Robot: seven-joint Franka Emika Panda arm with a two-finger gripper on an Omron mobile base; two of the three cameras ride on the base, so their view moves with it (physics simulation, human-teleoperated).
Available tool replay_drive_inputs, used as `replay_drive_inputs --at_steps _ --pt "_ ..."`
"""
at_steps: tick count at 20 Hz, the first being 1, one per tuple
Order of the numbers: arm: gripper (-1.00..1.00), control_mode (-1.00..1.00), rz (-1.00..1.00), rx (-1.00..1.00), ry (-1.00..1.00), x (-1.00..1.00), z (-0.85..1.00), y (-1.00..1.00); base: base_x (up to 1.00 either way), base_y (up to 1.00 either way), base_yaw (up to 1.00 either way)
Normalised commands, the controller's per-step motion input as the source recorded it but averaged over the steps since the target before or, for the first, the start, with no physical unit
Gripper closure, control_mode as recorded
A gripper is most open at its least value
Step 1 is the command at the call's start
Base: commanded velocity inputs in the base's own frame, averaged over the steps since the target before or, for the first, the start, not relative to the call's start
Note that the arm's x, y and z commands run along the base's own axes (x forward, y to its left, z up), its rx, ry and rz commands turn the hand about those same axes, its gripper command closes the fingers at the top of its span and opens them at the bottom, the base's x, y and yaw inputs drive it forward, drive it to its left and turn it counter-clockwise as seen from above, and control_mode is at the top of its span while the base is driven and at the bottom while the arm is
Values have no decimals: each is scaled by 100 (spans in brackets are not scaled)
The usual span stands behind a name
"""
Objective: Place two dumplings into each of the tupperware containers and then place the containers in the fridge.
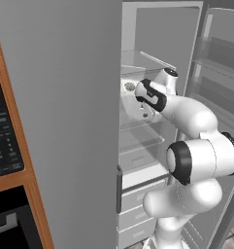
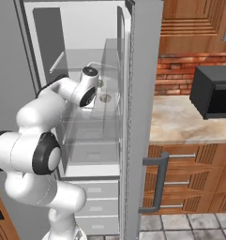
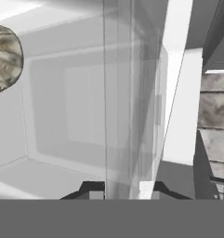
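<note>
From the left base view, the arm reached deep into the open fridge (image 1: 157, 29), its end effector (image 1: 138, 104) at mid-shelf height so the white tupperware container (image 1: 127, 90) could sit on the glass shelf (image 1: 140, 124); a dumpling (image 1: 130, 87) lay in it.

From the right base view, the wrist hid the fingers; another dumpling (image 2: 105, 98) rested just right of it on the tray.

In the hand view, the fingertips (image 3: 146, 189) stood partly open, clamped on the container's thin clear wall, I judged.
</note>
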Motion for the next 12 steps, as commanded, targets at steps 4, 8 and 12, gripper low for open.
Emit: replay_drive_inputs --at_steps 4,8,12 --pt "100 -100 25 -7 0 -7 0 30 0 0 0" --pt "100 -100 17 -2 -1 2 0 11 0 0 0" --pt "-100 -100 5 0 -9 3 0 2 0 0 0"
